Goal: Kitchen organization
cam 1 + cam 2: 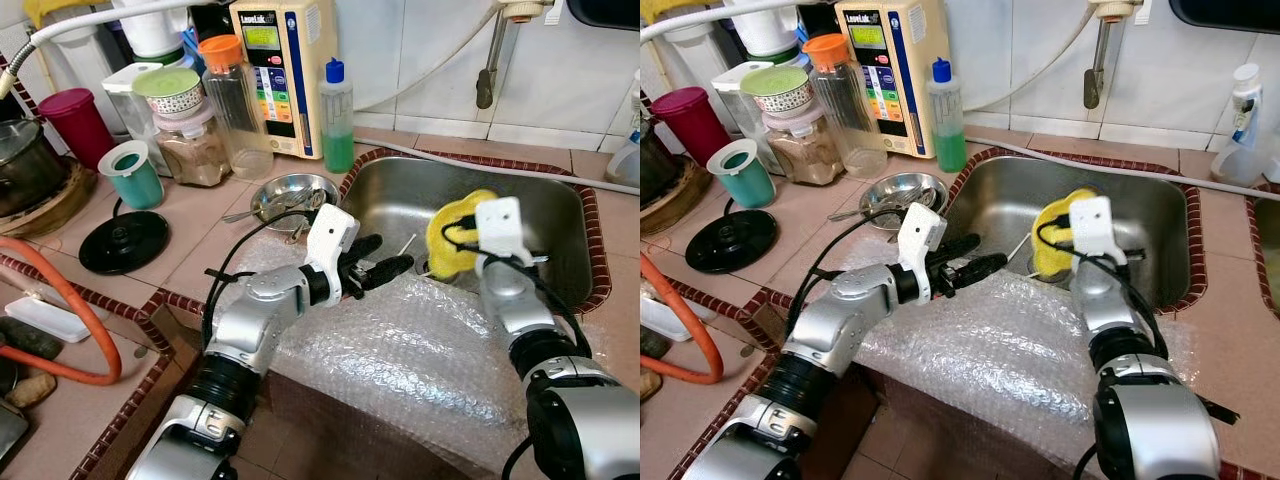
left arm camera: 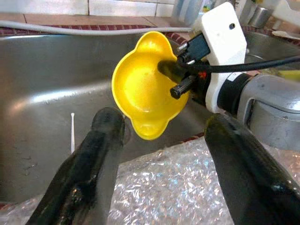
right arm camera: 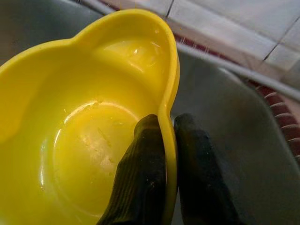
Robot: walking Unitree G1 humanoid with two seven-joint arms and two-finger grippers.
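The right hand [image 3: 161, 140] is clamped on the rim of a yellow plastic bowl [image 1: 452, 235], one finger inside and one outside, holding it tipped on edge over the steel sink [image 1: 560, 225]. The left hand [image 1: 385, 262] hovers above the bubble wrap [image 1: 400, 350] at the sink's front edge, fingers apart and empty, pointing at the bowl. The bowl looks wet inside, possibly just rinsed. Organising seems barely underway: jars, a steel dish [image 1: 285, 195] and a teal cup [image 1: 133, 172] crowd the tiled surface [image 1: 190, 240].
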